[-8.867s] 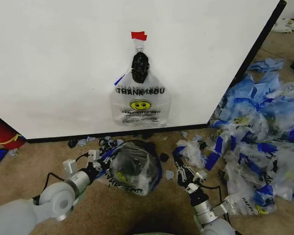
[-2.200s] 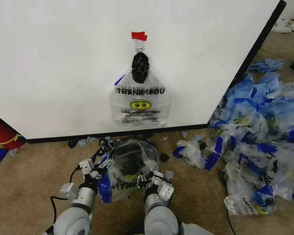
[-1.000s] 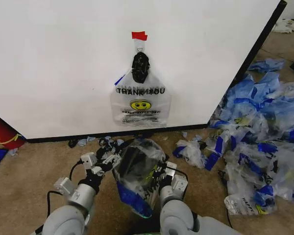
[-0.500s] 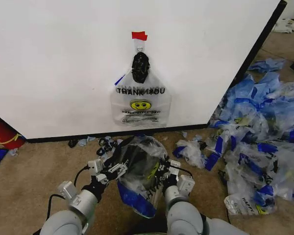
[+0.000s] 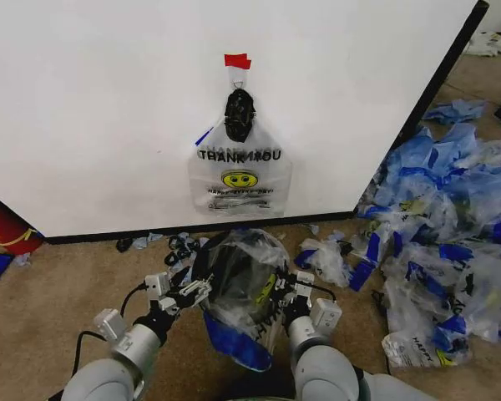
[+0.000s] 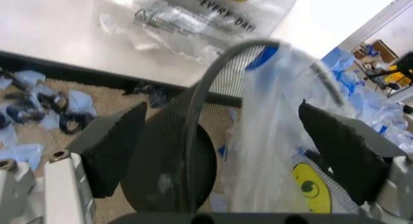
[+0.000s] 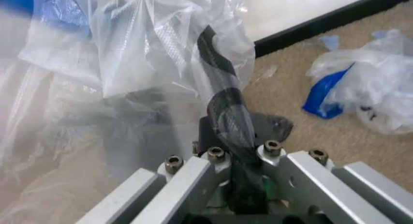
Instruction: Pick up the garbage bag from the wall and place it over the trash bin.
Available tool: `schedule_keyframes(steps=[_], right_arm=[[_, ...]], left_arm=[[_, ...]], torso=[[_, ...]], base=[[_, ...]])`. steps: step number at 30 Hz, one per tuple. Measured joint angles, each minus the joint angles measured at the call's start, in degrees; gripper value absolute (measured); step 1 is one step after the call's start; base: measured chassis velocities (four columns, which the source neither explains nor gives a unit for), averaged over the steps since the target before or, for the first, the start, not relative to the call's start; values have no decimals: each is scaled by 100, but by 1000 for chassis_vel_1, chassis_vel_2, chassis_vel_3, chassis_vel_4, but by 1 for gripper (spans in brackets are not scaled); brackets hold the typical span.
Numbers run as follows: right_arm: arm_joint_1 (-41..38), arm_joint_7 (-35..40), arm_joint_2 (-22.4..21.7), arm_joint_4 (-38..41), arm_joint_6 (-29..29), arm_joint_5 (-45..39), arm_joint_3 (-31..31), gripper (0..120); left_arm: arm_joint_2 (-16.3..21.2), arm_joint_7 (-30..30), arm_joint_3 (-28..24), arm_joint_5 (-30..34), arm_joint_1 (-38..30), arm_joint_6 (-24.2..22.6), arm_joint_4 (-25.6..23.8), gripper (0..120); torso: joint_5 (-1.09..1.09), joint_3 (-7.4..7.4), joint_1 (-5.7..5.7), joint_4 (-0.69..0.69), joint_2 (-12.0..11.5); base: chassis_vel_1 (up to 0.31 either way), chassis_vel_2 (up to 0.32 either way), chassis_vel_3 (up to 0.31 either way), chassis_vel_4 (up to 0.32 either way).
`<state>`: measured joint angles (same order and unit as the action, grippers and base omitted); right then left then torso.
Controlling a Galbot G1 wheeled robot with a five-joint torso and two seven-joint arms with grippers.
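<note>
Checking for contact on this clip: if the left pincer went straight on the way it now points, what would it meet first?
The left pincer is open around the trash bin's rim, clear bag between its pads. Straight on it would likely meet the bin's mesh wall first; depth is unclear.

heap of clear-and-blue bags [image 5: 451, 225], tan carpet [image 5: 58, 280], red object [image 5: 4, 227]

Two rounded, pale grey arms, each ending in a black wrist with small white boxy blocks bolted on. Thin black cable looping along the left arm [image 5: 108, 368] and beside the right arm [image 5: 326, 376]. Left gripper [image 6: 226, 151]: dark, rough-textured wedge pads on white brackets. Right gripper [image 7: 235, 158]: silvery metal bars, round screw heads in a row.
</note>
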<state>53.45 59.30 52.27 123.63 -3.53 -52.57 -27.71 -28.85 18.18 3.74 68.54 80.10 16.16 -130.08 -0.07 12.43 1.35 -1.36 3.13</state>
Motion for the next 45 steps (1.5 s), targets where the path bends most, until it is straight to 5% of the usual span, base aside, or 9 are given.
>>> schedule_keyframes(steps=[21, 45], right_arm=[[-88, -443, -17, -401, -209, 403, 25, 0], [-91, -450, -79, -79, -223, 414, -74, 0]], left_arm=[[243, -392, 99, -96, 93, 8, -456, 93], [361, -771, -112, 184, -45, 44, -82, 93]], torso=[[0, 0, 0, 0, 0], [0, 0, 0, 0, 0]], base=[[0, 0, 0, 0], [0, 0, 0, 0]])
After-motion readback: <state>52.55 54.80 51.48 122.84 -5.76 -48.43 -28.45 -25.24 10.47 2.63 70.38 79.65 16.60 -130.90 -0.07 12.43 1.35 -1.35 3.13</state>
